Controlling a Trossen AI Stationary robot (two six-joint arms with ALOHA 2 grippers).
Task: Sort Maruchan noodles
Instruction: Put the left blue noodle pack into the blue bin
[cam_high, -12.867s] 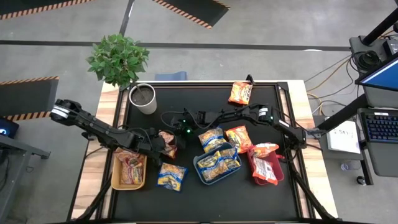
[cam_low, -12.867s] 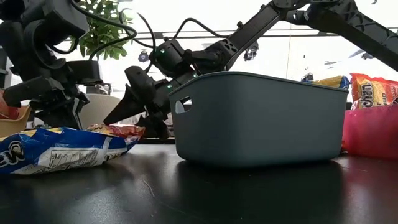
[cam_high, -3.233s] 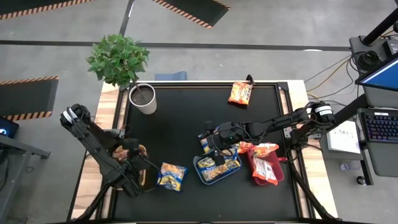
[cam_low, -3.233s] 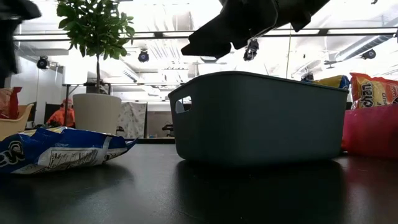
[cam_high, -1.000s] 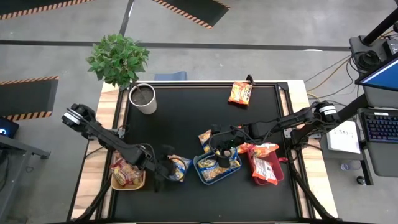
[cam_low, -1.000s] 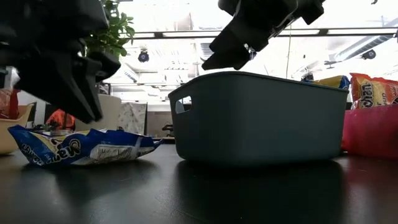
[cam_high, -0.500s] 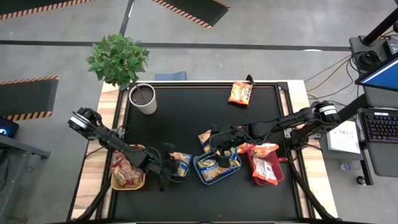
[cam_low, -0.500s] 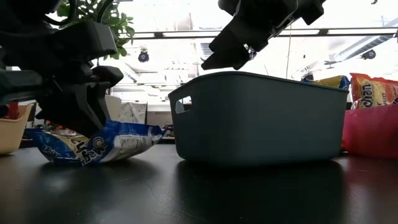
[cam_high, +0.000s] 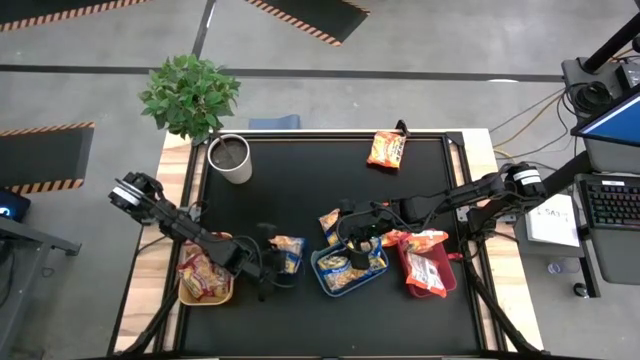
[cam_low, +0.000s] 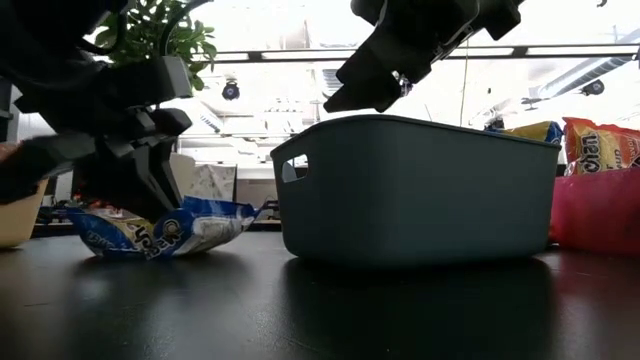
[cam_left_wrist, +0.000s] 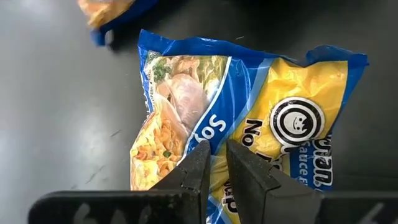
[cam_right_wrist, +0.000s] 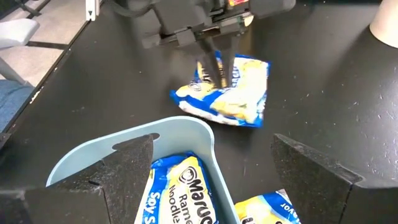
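Blue packet (cam_high: 288, 254) dragged toward back of table, left pincer (cam_high: 275, 266) pinching middle.

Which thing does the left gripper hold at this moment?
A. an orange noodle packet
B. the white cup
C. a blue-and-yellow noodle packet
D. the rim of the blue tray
C: the left gripper is shut on the middle of the blue-and-yellow noodle packet, which lies on the black table beside the blue tray; the right wrist view shows the same pinch.
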